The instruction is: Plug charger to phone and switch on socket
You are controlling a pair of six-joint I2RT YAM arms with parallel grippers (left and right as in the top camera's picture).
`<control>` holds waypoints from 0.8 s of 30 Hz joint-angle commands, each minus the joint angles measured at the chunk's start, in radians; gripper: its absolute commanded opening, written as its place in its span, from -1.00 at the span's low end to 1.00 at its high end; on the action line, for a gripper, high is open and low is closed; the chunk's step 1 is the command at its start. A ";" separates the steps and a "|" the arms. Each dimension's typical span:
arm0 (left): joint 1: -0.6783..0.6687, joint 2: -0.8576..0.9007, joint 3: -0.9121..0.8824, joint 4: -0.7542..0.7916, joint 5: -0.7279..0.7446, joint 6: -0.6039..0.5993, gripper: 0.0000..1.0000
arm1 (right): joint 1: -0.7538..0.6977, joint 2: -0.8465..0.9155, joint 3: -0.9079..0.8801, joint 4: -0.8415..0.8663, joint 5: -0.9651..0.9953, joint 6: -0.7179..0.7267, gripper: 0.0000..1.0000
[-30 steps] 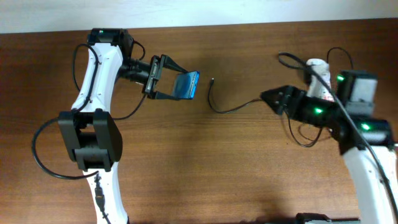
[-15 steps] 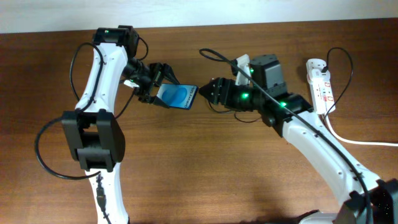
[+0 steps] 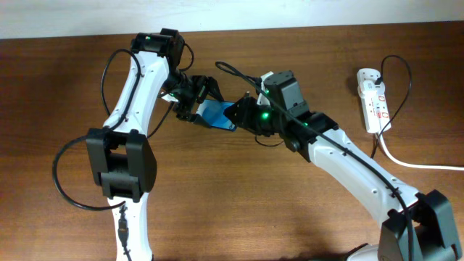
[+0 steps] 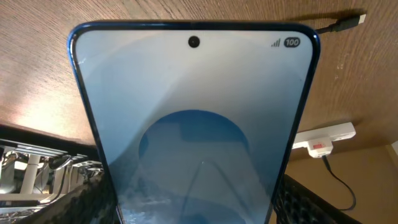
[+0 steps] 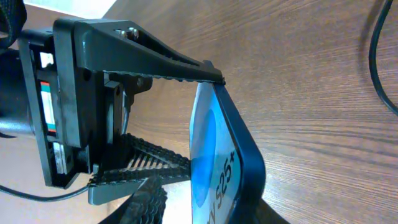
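My left gripper (image 3: 205, 110) is shut on the phone (image 3: 217, 114), gripping its long edges and holding it tilted above the table. The blue screen fills the left wrist view (image 4: 199, 124). My right gripper (image 3: 241, 116) is right against the phone's free end. In the right wrist view the phone (image 5: 214, 155) stands edge-on between the fingers (image 5: 205, 211), which are closing on it. The charger (image 3: 235, 71) cable lies on the table. Its plug tip (image 4: 351, 22) pokes out beside the phone's top corner. The socket (image 3: 373, 101) lies at the far right.
The socket's thick white cord (image 3: 413, 161) runs off the right edge. The socket also shows in the left wrist view (image 4: 326, 135). A length of the thin black cable (image 5: 376, 62) curves over the wood in the right wrist view. Both arms crowd the table's upper middle.
The right arm swung left from beside the socket to the phone, leaving the charger cable on the table. The left arm carried the phone slightly down to meet it.
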 commanded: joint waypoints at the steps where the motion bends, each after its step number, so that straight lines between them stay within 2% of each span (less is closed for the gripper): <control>1: -0.022 0.000 0.027 -0.002 0.022 -0.018 -1.00 | 0.014 0.017 0.016 0.007 0.015 0.027 -0.32; 6: -0.041 0.000 0.027 -0.001 0.022 -0.018 -1.00 | 0.020 0.018 0.016 0.002 0.015 0.027 -0.38; 7: -0.043 0.000 0.027 -0.002 0.022 -0.018 -1.00 | 0.024 0.019 0.016 0.000 0.021 0.026 -0.52; 8: -0.043 0.000 0.027 -0.002 0.022 -0.018 -1.00 | 0.026 0.019 0.016 -0.003 0.027 0.026 -0.77; 9: -0.043 0.000 0.027 -0.002 0.022 -0.018 -1.00 | 0.025 0.019 0.016 -0.006 0.027 0.026 -0.91; 13: -0.043 0.000 0.027 -0.002 0.021 -0.018 -1.00 | 0.025 0.019 0.016 -0.008 0.027 0.026 -0.92; 14: -0.043 0.000 0.027 -0.002 0.019 -0.018 -0.83 | 0.025 0.019 0.016 -0.008 0.027 0.026 -0.92; 15: -0.043 0.000 0.027 -0.002 0.018 -0.018 -0.54 | 0.024 0.019 0.016 -0.008 0.027 0.026 -0.92; 17: -0.043 0.000 0.027 -0.002 0.018 -0.018 0.27 | 0.023 0.019 0.016 -0.006 0.027 0.026 -0.92; 18: -0.042 0.000 0.027 -0.002 0.018 -0.018 0.46 | 0.023 0.018 0.016 -0.005 0.027 0.026 -0.91; 21: -0.039 0.000 0.027 -0.002 0.018 -0.018 0.99 | 0.023 0.018 0.016 -0.004 0.027 0.027 -0.92; 24: -0.037 0.000 0.027 -0.001 0.018 -0.017 0.99 | 0.000 0.018 0.017 -0.010 0.022 0.025 -0.92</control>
